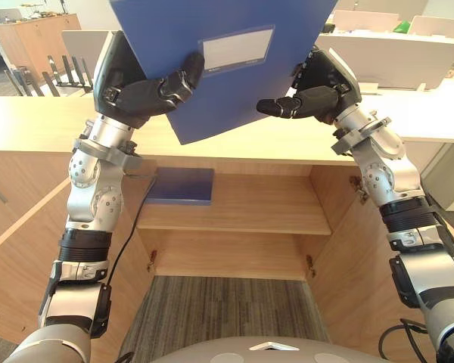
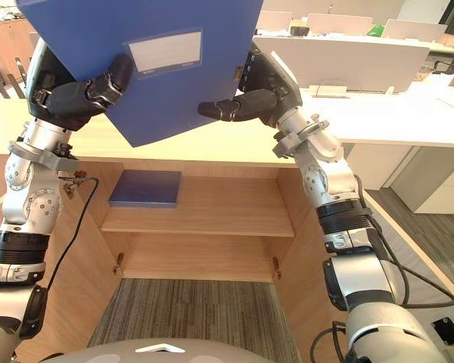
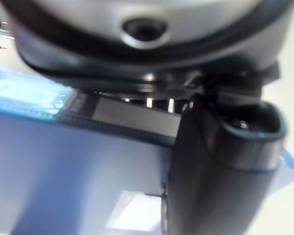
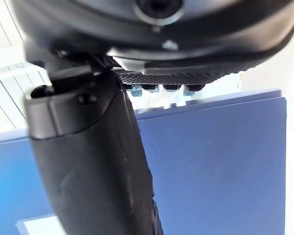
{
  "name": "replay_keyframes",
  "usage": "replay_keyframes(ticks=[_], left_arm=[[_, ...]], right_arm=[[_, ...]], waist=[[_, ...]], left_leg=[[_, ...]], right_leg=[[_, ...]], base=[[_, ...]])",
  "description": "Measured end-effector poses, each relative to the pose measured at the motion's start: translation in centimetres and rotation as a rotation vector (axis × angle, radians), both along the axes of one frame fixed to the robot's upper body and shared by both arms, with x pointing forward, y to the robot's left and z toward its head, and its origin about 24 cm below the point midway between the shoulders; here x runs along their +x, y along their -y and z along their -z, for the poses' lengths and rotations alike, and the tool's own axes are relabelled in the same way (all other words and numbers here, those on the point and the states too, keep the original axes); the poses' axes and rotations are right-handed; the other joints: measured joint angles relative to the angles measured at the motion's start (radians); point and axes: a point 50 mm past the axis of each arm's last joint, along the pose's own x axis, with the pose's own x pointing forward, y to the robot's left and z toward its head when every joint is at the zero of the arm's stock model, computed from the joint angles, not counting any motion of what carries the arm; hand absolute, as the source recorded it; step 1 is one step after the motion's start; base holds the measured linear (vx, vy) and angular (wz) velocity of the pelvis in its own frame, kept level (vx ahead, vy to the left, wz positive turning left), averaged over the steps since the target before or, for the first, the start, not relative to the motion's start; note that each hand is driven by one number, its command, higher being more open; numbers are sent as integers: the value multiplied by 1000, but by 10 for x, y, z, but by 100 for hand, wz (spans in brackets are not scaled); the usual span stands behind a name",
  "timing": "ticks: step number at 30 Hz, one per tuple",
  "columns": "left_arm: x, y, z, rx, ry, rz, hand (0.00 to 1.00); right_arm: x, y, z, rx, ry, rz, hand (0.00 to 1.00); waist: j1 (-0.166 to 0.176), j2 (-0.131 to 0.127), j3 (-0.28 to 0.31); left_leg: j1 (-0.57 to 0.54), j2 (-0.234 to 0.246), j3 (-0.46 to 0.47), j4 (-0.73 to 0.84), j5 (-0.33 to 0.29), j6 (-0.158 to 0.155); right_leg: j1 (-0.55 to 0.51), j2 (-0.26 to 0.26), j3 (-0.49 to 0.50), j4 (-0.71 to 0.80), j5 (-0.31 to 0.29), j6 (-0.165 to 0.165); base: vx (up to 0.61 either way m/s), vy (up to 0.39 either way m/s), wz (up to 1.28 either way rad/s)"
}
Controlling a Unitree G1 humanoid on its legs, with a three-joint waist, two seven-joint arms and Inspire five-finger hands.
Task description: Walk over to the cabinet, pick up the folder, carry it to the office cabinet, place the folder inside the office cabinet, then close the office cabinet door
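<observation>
Folder (image 1: 234, 68), blue with a pale label pocket, was held high between both hands in the left eye view. It was tilted so that one corner pointed down at the wooden table (image 1: 30, 125), and its upper part ran out of frame. The left hand (image 1: 140, 94) gripped the folder's left edge with fingers curled over the front face. The right hand (image 1: 318, 94) pinched the right edge in the same way. Below the table top the office cabinet (image 1: 337, 234) stood open, and its shelf (image 1: 265, 208) was bare in the middle and on the right. A second folder (image 1: 180, 185) lay flat at the shelf's left end, close to the left arm.

The right eye view showed the same layout. The held folder sat well above the shelf, with the table top between them. The free shelf space lay below the folder and slightly to the right. Both hands were about equally far from the opening. By my reading, the folder would need to be lowered on the near side of the table edge, levelled out of its tilt, then pushed away into the cabinet, keeping to the right of the second folder.

In the left wrist view, the dark thumb pressed on the blue face beside the pale label.

In the right wrist view, the thumb lay across the blue face, with other fingertips showing past the folder's edge.
</observation>
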Motion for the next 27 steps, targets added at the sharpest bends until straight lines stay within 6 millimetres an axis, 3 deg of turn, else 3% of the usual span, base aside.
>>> replay_keyframes(ticks=[13, 27], left_arm=[[-1, -3, -1, -47, 12, -14, 0], [1, 9, 0, -73, 19, 28, 0]], right_arm=[[3, -18, 6, 137, -11, -34, 100], [1, -13, -4, 151, 24, -4, 100]], waist=[[2, 11, 14], [3, 11, 13]], left_leg=[[1, -1, 0, 0, -1, -1], [1, 0, 0, 3, -3, -4]], right_leg=[[-3, -1, 0, -1, 0, 0], [-2, 1, 0, -2, -1, -1]], base=[[0, 0, 0], [0, 0, 0]])
